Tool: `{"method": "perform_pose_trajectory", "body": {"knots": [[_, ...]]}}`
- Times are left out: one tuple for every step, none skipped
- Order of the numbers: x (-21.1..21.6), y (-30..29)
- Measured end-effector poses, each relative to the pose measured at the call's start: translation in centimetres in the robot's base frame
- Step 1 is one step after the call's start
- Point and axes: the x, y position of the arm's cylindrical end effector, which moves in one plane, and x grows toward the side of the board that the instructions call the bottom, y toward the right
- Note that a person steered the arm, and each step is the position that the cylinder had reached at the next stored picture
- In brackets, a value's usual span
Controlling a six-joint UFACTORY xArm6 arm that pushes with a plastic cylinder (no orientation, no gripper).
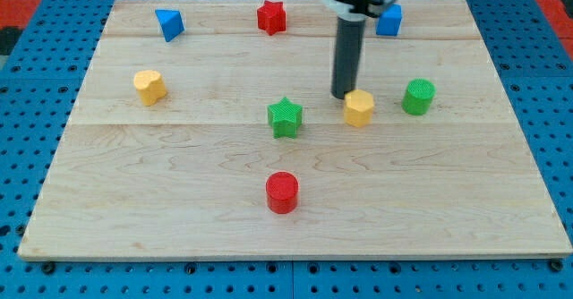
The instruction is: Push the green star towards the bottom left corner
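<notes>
The green star (pixel 285 117) lies near the middle of the wooden board (pixel 179 209). My tip (pixel 343 96) is to the star's upper right, about a block's width away from it, and right beside the upper left of the yellow hexagon block (pixel 359 107). The rod rises from the tip to the view's top. The board's bottom left corner lies far down and left of the star.
A red cylinder (pixel 282 192) stands below the star. A yellow block (pixel 150 86) is at the left, a blue triangle block (pixel 169 23) at the top left, a red star (pixel 271 17) at the top, a blue block (pixel 389 20) at the top right, a green cylinder (pixel 418 97) at the right.
</notes>
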Motion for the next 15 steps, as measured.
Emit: {"method": "perform_pose_trajectory", "body": {"knots": [[4.6, 2.3], [9.4, 5.4], [12.4, 8.4], [10.1, 7.7], [5.5, 3.9], [3.8, -2.5], [3.1, -9.7], [3.8, -16.5], [1.1, -18.5], [-1.5, -21.9], [1.5, -24.5], [2.5, -24.1], [1.6, -22.0], [3.3, -22.1], [4.4, -24.4]]}}
